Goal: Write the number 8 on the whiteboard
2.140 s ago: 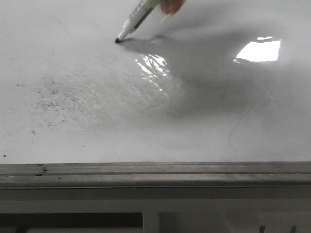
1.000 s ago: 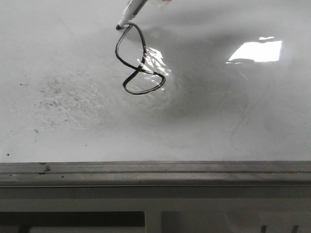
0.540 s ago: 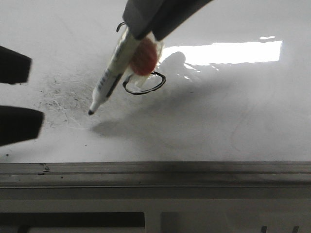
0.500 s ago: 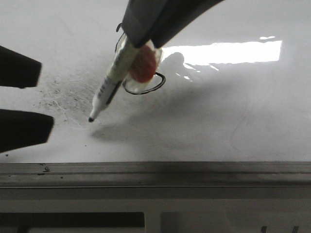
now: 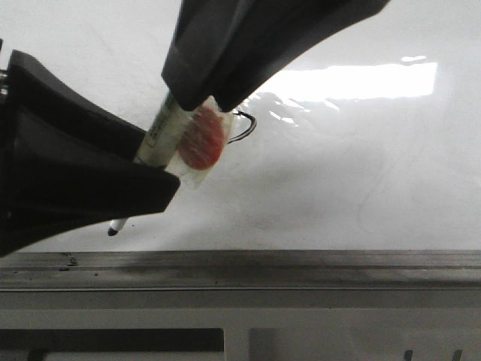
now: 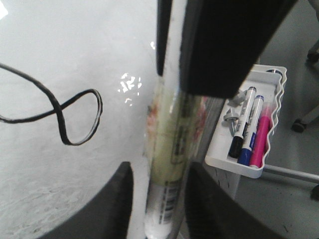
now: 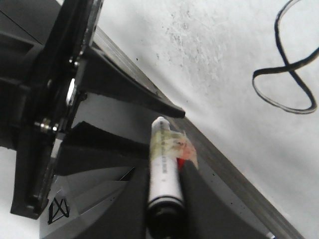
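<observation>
The number 8 is drawn in thin black line on the whiteboard (image 5: 361, 173). In the front view only a bit of its lower loop (image 5: 245, 126) shows behind the arms. It shows only partly in the left wrist view (image 6: 65, 114) and the right wrist view (image 7: 286, 74). My right gripper (image 5: 197, 101) is shut on a white marker (image 5: 161, 131) with a red sticker, tip (image 5: 113, 231) down near the board's front edge. My left gripper (image 5: 154, 162) is open, its fingers on either side of the marker barrel (image 6: 167, 199) with small gaps.
A grey metal frame strip (image 5: 301, 267) runs along the board's near edge. A white tray (image 6: 259, 164) with black, blue and pink markers hangs beyond the board's side. A grey smudged speckle patch (image 7: 194, 45) lies next to the 8.
The 8 was drawn, then my right gripper carried the marker off it toward the front left. My left gripper came in from the left and now straddles the marker.
</observation>
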Controlling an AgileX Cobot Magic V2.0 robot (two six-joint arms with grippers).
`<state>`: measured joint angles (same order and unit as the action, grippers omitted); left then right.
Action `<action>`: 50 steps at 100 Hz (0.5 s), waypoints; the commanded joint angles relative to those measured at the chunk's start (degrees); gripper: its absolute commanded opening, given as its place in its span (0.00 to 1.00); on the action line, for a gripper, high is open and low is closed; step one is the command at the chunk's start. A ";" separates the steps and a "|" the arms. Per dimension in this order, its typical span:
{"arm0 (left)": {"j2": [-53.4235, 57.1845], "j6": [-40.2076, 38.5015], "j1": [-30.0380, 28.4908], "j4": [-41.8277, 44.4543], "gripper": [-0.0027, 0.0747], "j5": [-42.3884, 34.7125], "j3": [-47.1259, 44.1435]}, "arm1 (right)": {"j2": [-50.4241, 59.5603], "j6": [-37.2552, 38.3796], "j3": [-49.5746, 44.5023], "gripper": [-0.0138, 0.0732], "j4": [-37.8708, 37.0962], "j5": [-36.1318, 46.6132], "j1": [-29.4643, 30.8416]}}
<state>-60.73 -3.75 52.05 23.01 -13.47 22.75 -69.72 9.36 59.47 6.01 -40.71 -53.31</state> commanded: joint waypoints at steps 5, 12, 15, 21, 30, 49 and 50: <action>0.54 -0.54 0.43 -1.34 0.01 -5.91 1.91 | 1.02 -0.78 1.78 0.11 0.51 2.49 -0.09; 0.54 -0.54 0.43 -1.34 0.01 -5.91 1.91 | 1.02 -1.34 1.78 0.14 0.51 2.29 -0.09; 0.54 -0.54 0.43 -1.34 0.01 -5.91 1.91 | 1.02 -1.34 1.78 0.17 0.51 2.25 -0.09; 0.54 -0.54 0.43 -1.45 0.01 -5.91 1.91 | 1.02 -1.34 1.78 0.32 0.51 2.20 -0.09; 1.50 -0.54 0.43 -4.84 0.01 -5.08 1.91 | 1.02 -1.34 1.78 0.57 0.05 2.20 -0.09; 4.77 -0.54 -1.35 -29.60 0.01 -3.26 1.91 | 1.02 -1.34 1.78 0.61 -0.86 1.88 -0.09; 4.77 -0.54 -1.68 -30.33 0.01 -3.27 1.91 | 1.02 -1.34 1.78 0.60 -0.86 1.88 -0.09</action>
<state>-57.61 -3.54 51.50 3.40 -13.12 22.75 -69.72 8.68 59.47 5.79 -41.12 -53.31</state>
